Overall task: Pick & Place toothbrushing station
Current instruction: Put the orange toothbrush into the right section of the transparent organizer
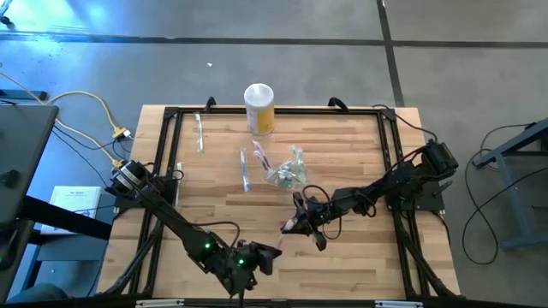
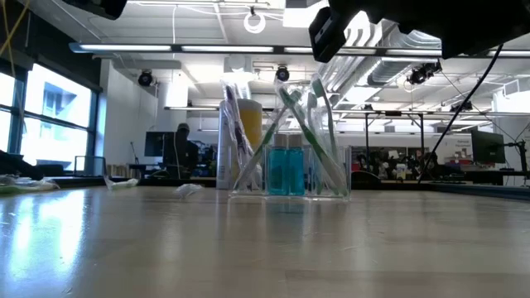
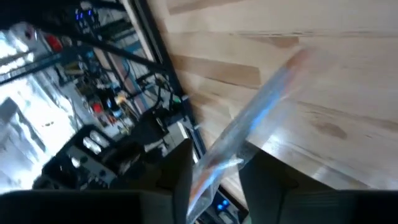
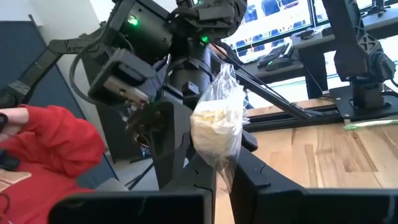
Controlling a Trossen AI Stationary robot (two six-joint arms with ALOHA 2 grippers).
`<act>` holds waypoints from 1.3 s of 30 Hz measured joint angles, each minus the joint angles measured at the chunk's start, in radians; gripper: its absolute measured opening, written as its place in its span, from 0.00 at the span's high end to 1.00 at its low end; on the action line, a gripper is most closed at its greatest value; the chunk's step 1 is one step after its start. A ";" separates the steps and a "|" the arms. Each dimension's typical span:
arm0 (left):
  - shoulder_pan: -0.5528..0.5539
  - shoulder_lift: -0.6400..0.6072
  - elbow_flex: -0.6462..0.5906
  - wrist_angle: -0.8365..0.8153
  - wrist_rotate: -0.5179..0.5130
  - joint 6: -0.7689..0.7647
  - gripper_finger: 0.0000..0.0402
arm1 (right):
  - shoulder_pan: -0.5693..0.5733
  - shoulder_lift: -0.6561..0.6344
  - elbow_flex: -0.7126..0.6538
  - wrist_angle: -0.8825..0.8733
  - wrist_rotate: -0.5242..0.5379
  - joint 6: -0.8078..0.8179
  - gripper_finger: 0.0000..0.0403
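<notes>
The toothbrushing station's clear plastic holder [image 1: 289,174] is sitting near the middle of the pale wood-plank desk [image 1: 360,257], just in front of a white-topped yellow canister [image 1: 259,108]. In the low view the holder [image 2: 288,170] is showing see-through, boxy walls, with slim green-handled toothbrushes [image 2: 319,136] leaning crosswise inside it and two small teal bottles [image 2: 287,172] standing upright between them. A wrapped toothbrush is lying flat on the planks just beside the holder, and another one [image 1: 199,133] is lying farther off near the desk's black frame.

The right claw [image 1: 301,222] is hovering over the desk in front of the holder; its fingers are pinching together on a crinkly clear wrapper holding something whitish [image 4: 217,124].

The left claw [image 1: 265,254] is hanging at the desk's near edge. A long, glossy, clear-wrapped toothbrush [image 3: 249,127] is lying between its two dark fingers [image 3: 180,180], which are standing slightly apart around it; whether they are gripping it I cannot tell.
</notes>
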 joint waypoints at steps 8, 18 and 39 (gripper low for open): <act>0.000 -0.025 0.001 -0.053 -0.057 -0.120 0.55 | -0.001 -0.005 0.000 -0.079 0.019 -0.039 0.98; 0.013 -0.239 0.003 -0.500 -0.077 -0.884 0.51 | 0.039 -0.170 0.000 -0.427 0.289 -0.147 0.98; 0.427 -0.468 0.002 -1.038 0.454 -1.571 0.51 | 0.040 -0.575 0.000 -1.022 0.873 -0.233 0.98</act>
